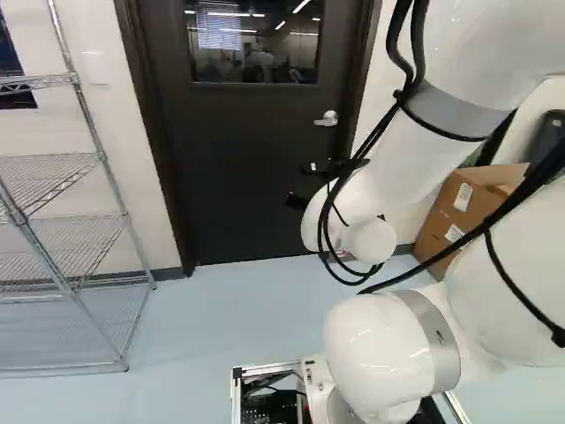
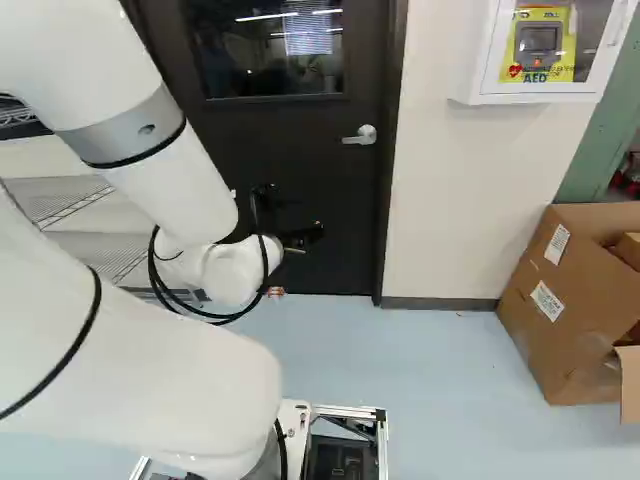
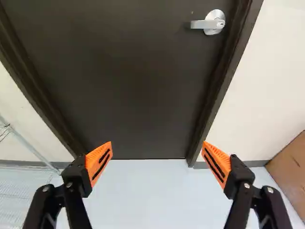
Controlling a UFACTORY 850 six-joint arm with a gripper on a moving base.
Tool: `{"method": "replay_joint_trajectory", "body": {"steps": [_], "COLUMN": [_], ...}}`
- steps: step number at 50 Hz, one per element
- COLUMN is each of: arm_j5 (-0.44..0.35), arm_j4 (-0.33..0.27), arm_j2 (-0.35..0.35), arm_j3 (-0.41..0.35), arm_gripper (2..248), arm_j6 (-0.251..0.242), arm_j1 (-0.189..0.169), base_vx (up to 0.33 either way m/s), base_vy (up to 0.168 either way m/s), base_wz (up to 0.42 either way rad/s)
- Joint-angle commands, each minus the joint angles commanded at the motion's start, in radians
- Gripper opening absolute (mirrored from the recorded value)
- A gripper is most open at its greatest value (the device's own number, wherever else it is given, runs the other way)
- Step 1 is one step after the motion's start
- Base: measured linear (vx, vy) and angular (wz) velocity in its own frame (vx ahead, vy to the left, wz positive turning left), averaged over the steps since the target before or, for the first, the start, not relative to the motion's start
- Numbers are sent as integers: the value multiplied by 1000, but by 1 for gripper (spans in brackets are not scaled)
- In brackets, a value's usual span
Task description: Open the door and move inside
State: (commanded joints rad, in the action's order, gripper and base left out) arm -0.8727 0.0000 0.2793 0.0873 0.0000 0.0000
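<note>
Two white labels (image 2: 557,244) mark a box (image 2: 560,345) near the door (image 2: 345,215)

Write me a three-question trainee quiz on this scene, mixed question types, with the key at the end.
1. True or false: the door is closed.
2. Multiple choice: in the wrist view, the gripper is
a) shut on the edge of the door
b) open, with nothing held
c) shut on a cable
3. Fill in the blank: in the right base view, the large cardboard box stands to the ____ of the door handle.

Key: 1. true; 2. b; 3. right
</note>
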Motion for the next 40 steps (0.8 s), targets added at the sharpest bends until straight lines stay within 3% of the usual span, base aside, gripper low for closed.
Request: {"method": "replay_joint_trajectory", "body": {"steps": [40], "arm_j5": [0], "arm_j4": [0], "arm_j2": [0], "arm_j3": [0], "arm_gripper": [247], "arm_j6": [0], "arm_j1": [0], "base_vx": [243], "base_vy": [70], "base_wz": [-262]}}
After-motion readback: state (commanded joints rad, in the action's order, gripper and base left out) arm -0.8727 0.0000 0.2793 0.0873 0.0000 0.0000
